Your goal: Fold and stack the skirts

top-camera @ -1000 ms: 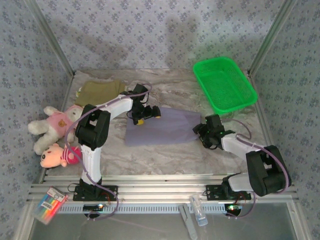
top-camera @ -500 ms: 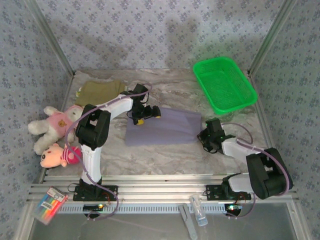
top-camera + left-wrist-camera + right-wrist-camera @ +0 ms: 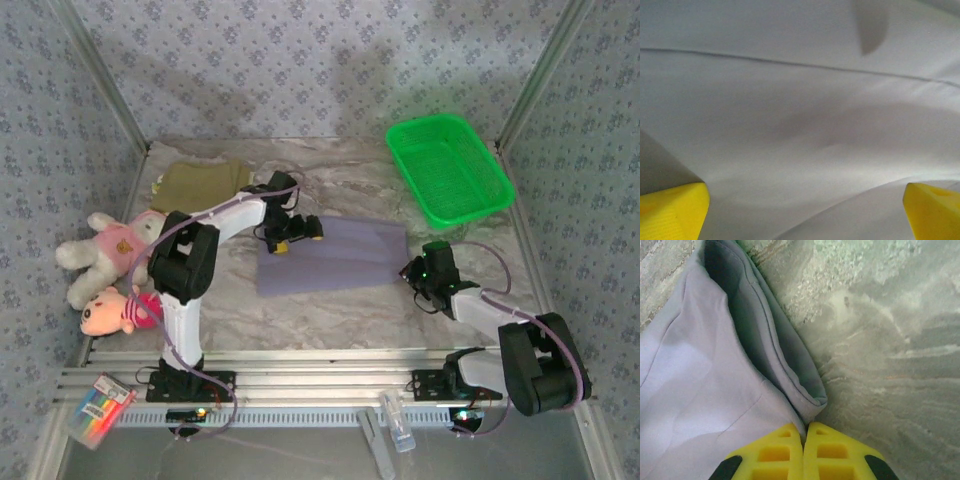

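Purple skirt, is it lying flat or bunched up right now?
Flat: in the top view the skirt lies as a smooth rectangle on the table, one corner pinched in the shut right gripper.

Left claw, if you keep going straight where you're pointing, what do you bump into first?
The lavender skirt. The left claw is open and pointed right at the cloth, which looks very close, so it would likely touch that before anything else.

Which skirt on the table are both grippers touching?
The lavender skirt, spread flat mid-table: the left gripper rests open on it, the right gripper pinches its right corner. The olive skirt lies apart at the far left.
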